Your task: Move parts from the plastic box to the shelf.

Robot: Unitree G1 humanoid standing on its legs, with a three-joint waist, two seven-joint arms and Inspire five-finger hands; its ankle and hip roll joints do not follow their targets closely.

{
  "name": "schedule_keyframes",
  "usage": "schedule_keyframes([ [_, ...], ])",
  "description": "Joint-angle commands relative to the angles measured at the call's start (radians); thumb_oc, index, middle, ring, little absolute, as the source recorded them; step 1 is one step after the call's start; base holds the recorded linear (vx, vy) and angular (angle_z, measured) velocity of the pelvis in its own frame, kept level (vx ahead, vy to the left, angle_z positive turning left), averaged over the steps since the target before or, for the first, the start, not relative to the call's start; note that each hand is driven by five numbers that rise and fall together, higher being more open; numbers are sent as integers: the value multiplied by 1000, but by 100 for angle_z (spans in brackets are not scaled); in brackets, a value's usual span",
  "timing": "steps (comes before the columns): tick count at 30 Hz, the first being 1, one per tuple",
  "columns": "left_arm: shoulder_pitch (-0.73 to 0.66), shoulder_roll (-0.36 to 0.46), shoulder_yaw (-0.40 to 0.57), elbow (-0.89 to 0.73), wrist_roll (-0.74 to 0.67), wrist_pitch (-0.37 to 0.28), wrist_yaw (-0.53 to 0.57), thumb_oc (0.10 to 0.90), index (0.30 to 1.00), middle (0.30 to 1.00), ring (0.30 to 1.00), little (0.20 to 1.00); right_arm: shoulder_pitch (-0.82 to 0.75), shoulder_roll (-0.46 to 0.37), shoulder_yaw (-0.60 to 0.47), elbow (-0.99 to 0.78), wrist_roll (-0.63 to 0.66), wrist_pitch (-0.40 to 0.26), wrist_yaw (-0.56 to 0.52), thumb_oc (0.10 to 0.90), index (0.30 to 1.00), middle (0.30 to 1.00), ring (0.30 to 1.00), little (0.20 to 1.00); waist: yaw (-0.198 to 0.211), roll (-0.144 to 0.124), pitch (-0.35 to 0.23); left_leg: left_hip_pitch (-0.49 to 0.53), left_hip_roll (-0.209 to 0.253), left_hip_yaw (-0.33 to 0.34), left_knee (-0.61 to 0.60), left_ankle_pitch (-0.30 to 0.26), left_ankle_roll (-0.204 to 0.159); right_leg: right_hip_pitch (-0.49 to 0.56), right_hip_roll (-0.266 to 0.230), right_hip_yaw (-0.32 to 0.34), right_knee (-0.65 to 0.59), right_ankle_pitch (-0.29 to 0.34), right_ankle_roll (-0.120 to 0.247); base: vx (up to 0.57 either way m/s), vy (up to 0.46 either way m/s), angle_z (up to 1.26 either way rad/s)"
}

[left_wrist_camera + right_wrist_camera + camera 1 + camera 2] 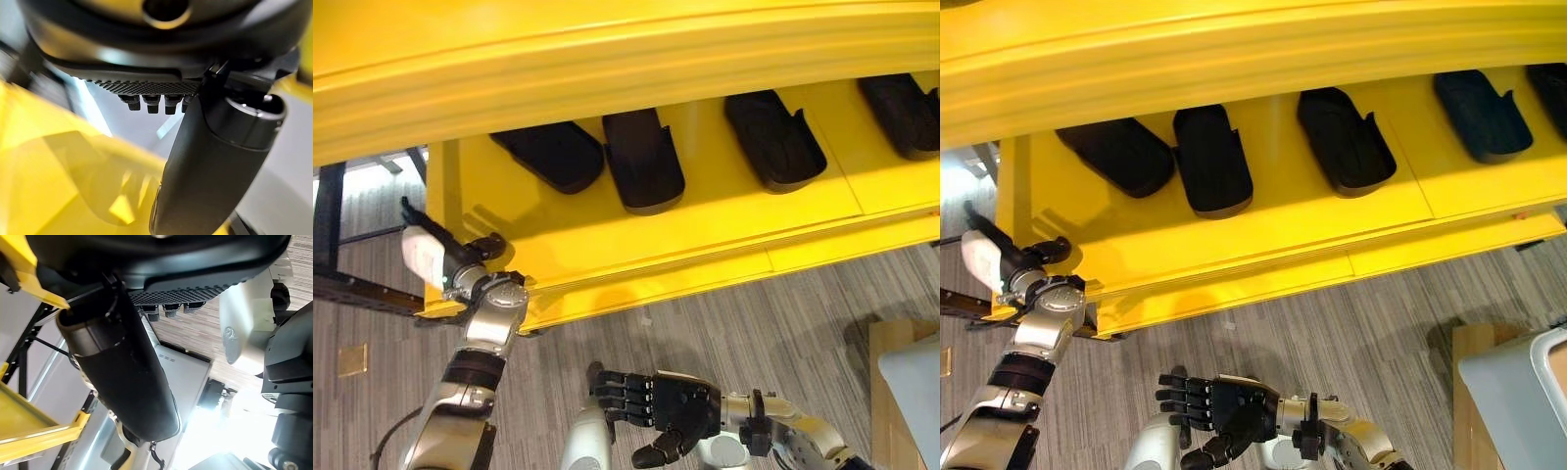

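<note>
The right hand (680,409), low in front of the yellow shelf (636,245), and the left hand (460,264) at its corner hold nothing with loose fingers, so either could bump the black parts (641,162) lying there.

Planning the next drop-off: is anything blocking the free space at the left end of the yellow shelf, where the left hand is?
Nothing visible does. The left hand sits at the shelf's left front corner, empty; bare yellow surface lies between it and the nearest black part.
</note>
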Motion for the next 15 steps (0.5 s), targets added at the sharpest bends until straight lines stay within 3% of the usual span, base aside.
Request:
schedule_keyframes([
  [1, -107, 115, -12, -106, 249, -158, 37, 900, 1000, 1000, 1000, 1000, 44, 52, 15, -135, 94, -43, 35, 900, 1000, 1000, 1000, 1000, -19, -21, -50, 14, -59, 1, 63, -96, 73, 43, -25, -68, -103, 52, 14, 15, -10, 15],
  [4, -146, 157, -39, -201, 417, -126, -90, 900, 1000, 1000, 1000, 1000, 56, 32, 9, -120, 95, -56, 76, 900, 1000, 1000, 1000, 1000, -21, -26, -56, 20, -56, 3, 58, -96, 69, 49, -23, -69, -107, 51, 13, 31, -17, 6],
  [7, -215, 191, -101, -223, 575, -136, -210, 900, 1000, 1000, 1000, 1000, 56, 27, 8, -91, 100, -66, 107, 900, 1000, 1000, 1000, 1000, -27, -31, -66, 26, -55, 5, 55, -99, 70, 56, -23, -70, -112, 53, 16, 48, -26, 0],
  [15, -348, 237, -249, -211, 731, -135, -239, 900, 1000, 1000, 1000, 1000, 36, 38, 29, -42, 91, -76, 134, 900, 1000, 1000, 1000, 1000, -47, -33, -68, 29, -51, 14, 54, -102, 70, 54, -16, -56, -115, 59, 20, 4, 0, -1],
])
